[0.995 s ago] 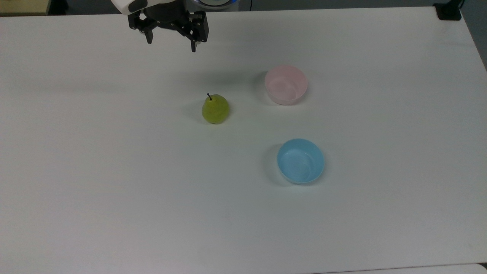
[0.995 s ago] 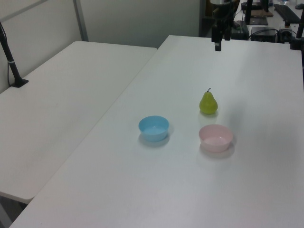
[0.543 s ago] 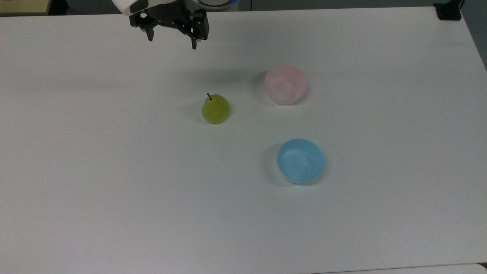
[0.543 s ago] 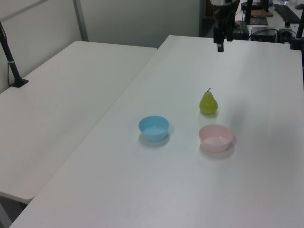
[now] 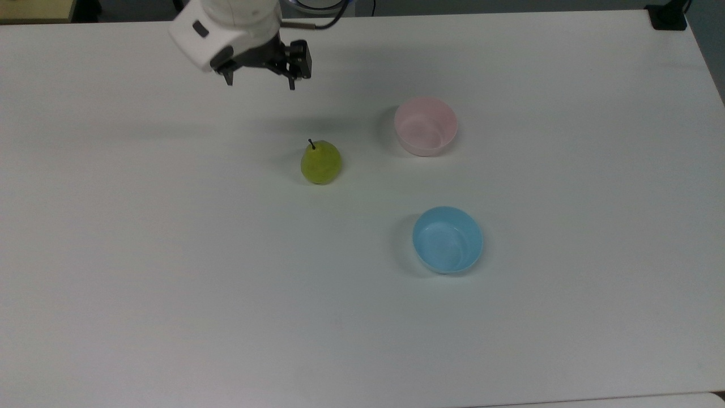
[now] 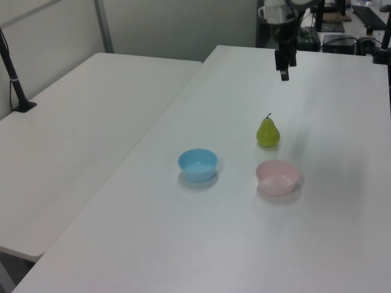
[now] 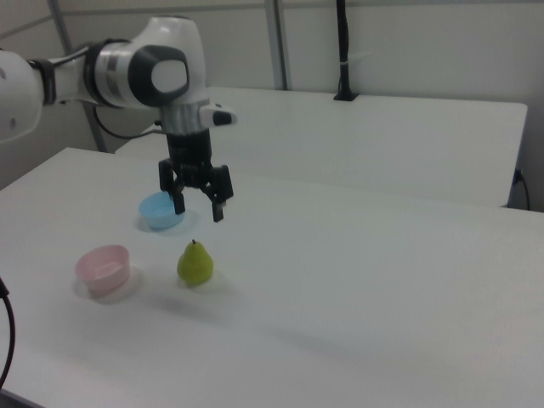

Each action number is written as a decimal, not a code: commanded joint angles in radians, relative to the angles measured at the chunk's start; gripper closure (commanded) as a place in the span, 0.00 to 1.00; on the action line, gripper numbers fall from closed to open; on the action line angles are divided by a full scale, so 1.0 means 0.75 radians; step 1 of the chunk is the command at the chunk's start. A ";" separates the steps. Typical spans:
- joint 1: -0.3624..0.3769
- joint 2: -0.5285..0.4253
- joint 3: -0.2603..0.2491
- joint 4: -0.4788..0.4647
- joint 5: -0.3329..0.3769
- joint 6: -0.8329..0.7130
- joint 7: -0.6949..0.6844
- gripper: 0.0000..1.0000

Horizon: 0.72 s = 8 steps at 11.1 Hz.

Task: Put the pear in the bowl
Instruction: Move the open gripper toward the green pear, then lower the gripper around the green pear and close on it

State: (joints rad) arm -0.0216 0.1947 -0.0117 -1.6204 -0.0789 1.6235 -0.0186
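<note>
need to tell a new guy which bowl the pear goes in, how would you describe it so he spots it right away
On the big white table, find the yellow-green pear standing upright near the middle. In the top view, the bowl sits to the pear's right and a little further up, apart from it. It is the pale pink one; the light blue bowl of similar size sits lower in the top view.
</note>
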 commanded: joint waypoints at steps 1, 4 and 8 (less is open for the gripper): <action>0.006 0.102 -0.003 -0.044 0.017 0.114 -0.034 0.00; 0.021 0.206 0.014 -0.044 0.017 0.216 -0.032 0.00; 0.110 0.250 0.014 -0.048 0.019 0.251 -0.014 0.00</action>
State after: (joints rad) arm 0.0315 0.3910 0.0044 -1.6456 -0.0778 1.7944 -0.0249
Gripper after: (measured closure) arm 0.000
